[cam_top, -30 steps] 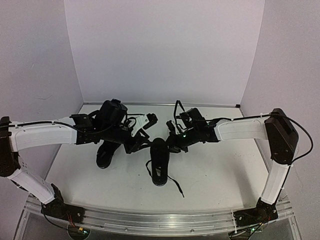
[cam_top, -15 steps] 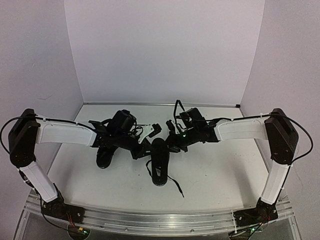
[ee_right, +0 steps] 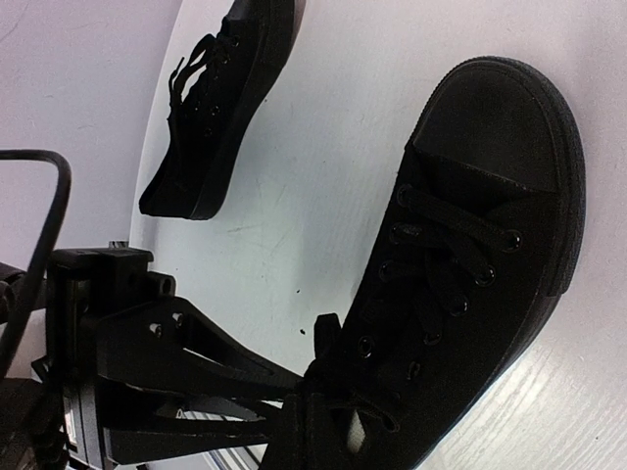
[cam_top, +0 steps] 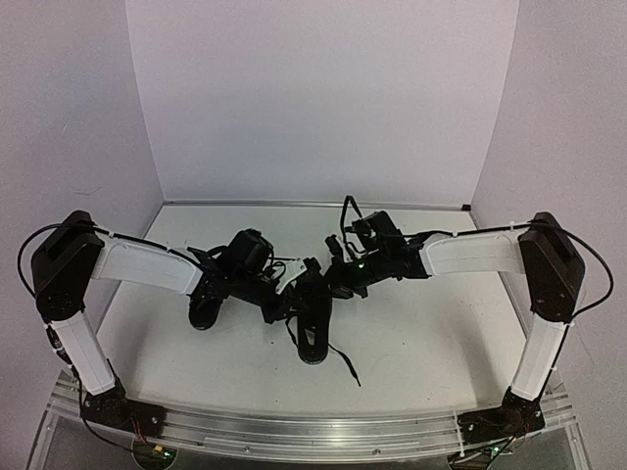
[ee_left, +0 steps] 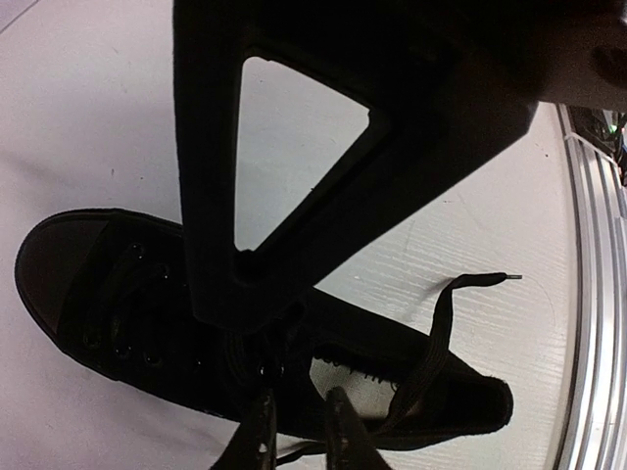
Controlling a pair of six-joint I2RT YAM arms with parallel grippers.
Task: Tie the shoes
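Note:
One black shoe (cam_top: 313,328) lies mid-table, toe away from me; it fills the left wrist view (ee_left: 108,294) and the right wrist view (ee_right: 480,225). The other shoe (cam_top: 204,305) lies to its left, under my left arm, and shows far off in the right wrist view (ee_right: 220,108). My left gripper (cam_top: 292,296) hangs low over the middle shoe's collar, fingers (ee_left: 260,431) slightly apart and holding nothing. My right gripper (cam_top: 335,277) is shut at the top eyelets (ee_left: 250,313), pinching the lace there. A loose lace end (ee_left: 446,304) trails past the heel (cam_top: 345,367).
The aluminium rail (cam_top: 294,431) runs along the near table edge and shows in the left wrist view (ee_left: 588,294). White walls close off the back and both sides. The two grippers are almost touching over the middle shoe.
My left arm has swung right and down, bringing its gripper from just left of the middle shoe's toe half to the middle shoe's collar. The right arm and both shoes have not moved.

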